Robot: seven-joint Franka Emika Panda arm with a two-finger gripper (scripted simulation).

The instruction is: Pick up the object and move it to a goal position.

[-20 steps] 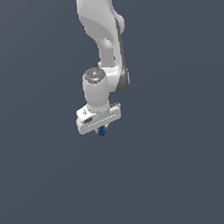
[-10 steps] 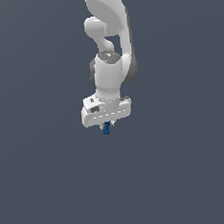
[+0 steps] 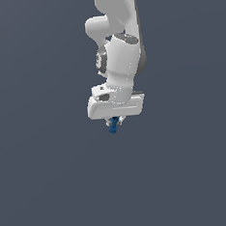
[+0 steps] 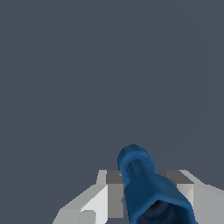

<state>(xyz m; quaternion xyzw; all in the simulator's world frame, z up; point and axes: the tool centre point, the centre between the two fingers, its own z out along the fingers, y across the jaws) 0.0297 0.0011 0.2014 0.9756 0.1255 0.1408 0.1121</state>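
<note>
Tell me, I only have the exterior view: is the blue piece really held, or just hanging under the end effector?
Observer: Held. In the wrist view the blue piece sits between the two fingers, one on each side.
Operator: Which part is clamped?
Observer: The wider blocky end; the shaft and the rounded far end stick out beyond the fingertips.
Operator: Anything beneath it?
Observer: Only plain grey background; no surface or goal marker shows in the wrist view.
</note>
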